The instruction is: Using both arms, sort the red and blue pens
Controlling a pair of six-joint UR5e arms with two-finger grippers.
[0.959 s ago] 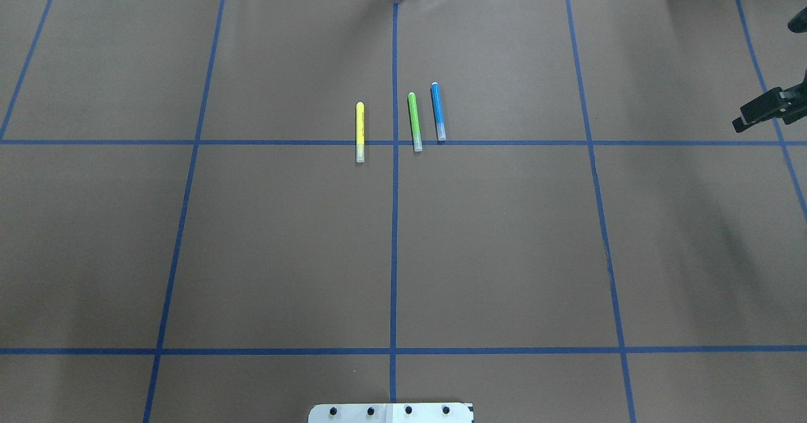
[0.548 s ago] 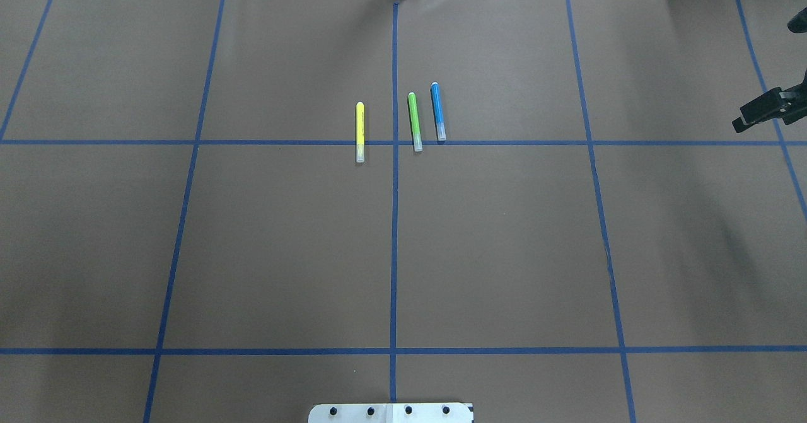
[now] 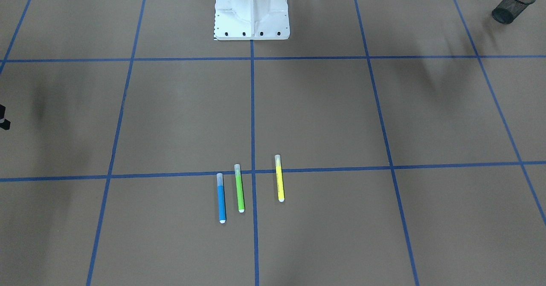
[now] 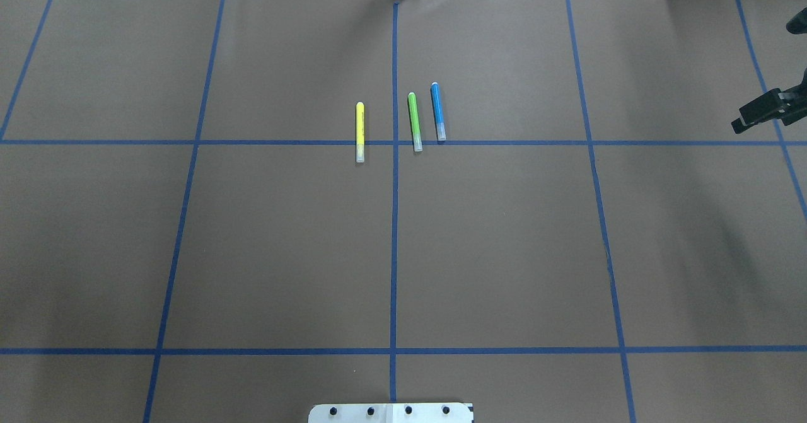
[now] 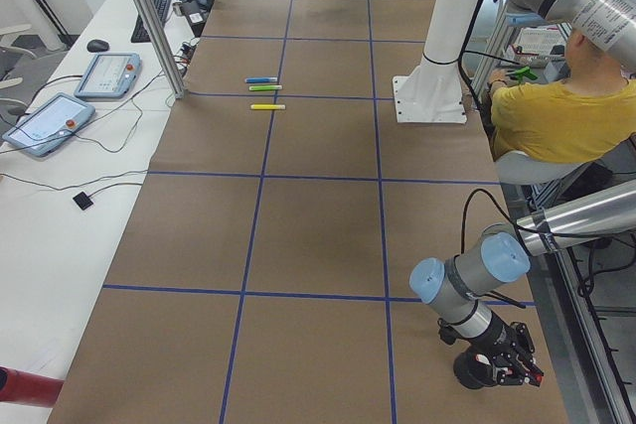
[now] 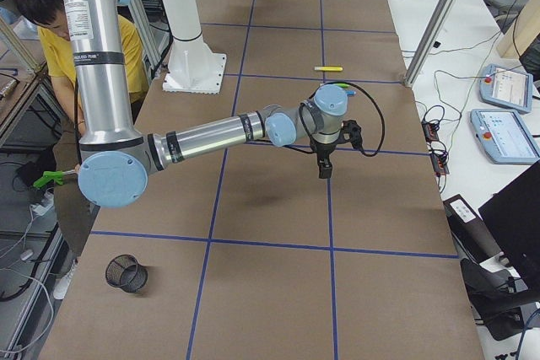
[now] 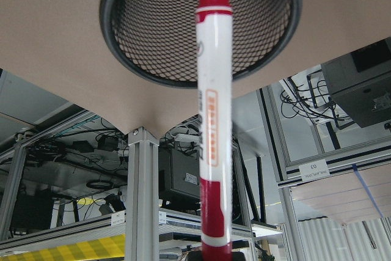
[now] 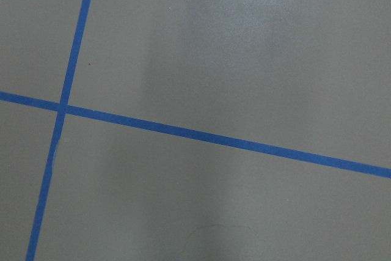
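Mid-table lie one blue pen (image 4: pixel 437 111), two markers (image 4: pixel 414 122); left tool (image 5: pixel 500 365) grips one red pen (image 7: pixel 214 126).

- The surface (image 4: pixel 504 253) is covered in brown paper and divided into a grid by blue tape (image 4: pixel 394 253).
- A blue pen (image 4: pixel 437 111), a green marker (image 4: pixel 414 122) and a yellow marker (image 4: pixel 360 132) lie roughly parallel near the middle, not touching.
- The yellow marker lies across the centre line from the other two.
- A white pedestal (image 3: pixel 251 9) stands at the robot's edge.
- A black mesh cup (image 3: pixel 507 11) stands far to the robot's left.
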